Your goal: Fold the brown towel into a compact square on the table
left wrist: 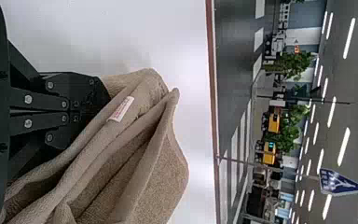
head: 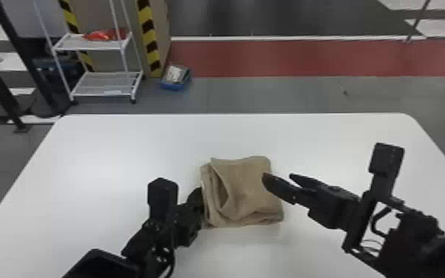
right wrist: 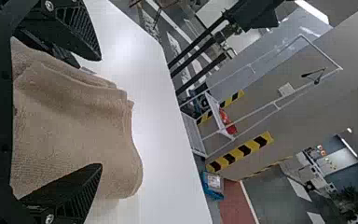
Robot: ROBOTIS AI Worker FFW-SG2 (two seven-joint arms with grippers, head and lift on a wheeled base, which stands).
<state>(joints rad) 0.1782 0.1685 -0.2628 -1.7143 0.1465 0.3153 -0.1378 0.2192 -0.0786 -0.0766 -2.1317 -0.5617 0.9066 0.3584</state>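
The brown towel (head: 249, 185) lies folded in a roughly square bundle near the middle of the table, with a loose, gaping fold along its left side. At that left edge is my left gripper (head: 199, 197). In the left wrist view, the left gripper (left wrist: 103, 97) is shut on the layered edge of the towel (left wrist: 163, 186), close to a small white label. My right gripper (head: 280, 178) is at the towel's right edge, fingers spread. Seen in the right wrist view, the right gripper (right wrist: 99, 112) stands open, the towel (right wrist: 74, 126) showing between and beyond its fingers.
The white table (head: 122, 140) extends around the towel on all sides. Beyond its far edge, on the floor, stand a white wire shelf (head: 96, 46) with red items and a blue bin (head: 175, 77).
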